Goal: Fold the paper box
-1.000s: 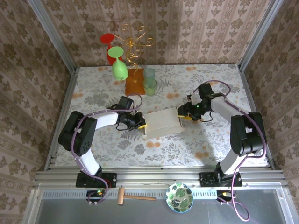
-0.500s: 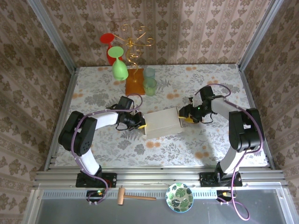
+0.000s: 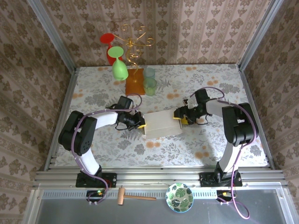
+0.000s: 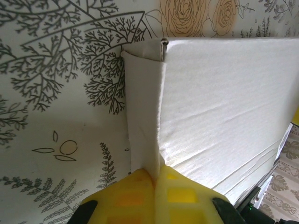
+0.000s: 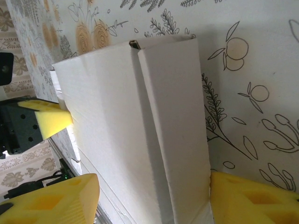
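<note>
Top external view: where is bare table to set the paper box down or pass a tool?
Free: the near strip between paper box and table edge; the far right corner. Crowded: far centre, around orange block and cups.

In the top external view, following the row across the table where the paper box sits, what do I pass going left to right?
left gripper → paper box → right gripper
</note>
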Robot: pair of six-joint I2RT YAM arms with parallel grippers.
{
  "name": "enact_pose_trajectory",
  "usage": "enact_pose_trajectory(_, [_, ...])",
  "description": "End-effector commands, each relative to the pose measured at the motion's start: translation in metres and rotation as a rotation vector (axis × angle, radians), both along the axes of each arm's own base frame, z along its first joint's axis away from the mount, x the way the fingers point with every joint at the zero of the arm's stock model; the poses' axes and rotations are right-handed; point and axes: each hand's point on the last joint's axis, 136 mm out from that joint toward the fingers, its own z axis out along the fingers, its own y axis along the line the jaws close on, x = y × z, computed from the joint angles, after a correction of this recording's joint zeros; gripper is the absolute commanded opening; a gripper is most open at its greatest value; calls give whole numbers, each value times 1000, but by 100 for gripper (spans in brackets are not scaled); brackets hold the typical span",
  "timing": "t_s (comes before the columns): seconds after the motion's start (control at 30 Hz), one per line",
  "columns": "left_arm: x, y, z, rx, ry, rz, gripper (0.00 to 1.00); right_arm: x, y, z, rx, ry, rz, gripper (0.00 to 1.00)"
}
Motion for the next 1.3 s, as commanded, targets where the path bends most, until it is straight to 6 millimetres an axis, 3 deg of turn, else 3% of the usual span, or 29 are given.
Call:
enact_pose_trajectory(0.0, [-20,21,-39,118,99,19,0,-11,27,8,105,11,66,63])
enact_pose_trajectory(0.1, [-20,22,-40,120,101,24,0,-16,24,6,67,8,68,63])
enact_pose_trajectory(0.2, [-21,25,-41,127,102,28,0,-17,0,-3,-85,1,19,63])
enact_pose_trajectory(0.33, [-22,27,-42,134,106,28,0,-13,-19,3,-114,-46,-61,65])
enact_pose_trajectory(0.57, [-23,30,-45,131,110,25,0,-13,11,16,103,-24,8,67])
enact_pose_trajectory(0.77, [-19,28,-44,130,104,27,0,-17,26,2,135,10,46,68])
enact_pose_trajectory(1.17, [-13,26,-40,119,77,34,0,-13,60,12,234,-3,103,60])
enact_pose_trajectory(1.27, [-5,23,-29,105,49,46,10,-12,61,14,239,-4,94,55])
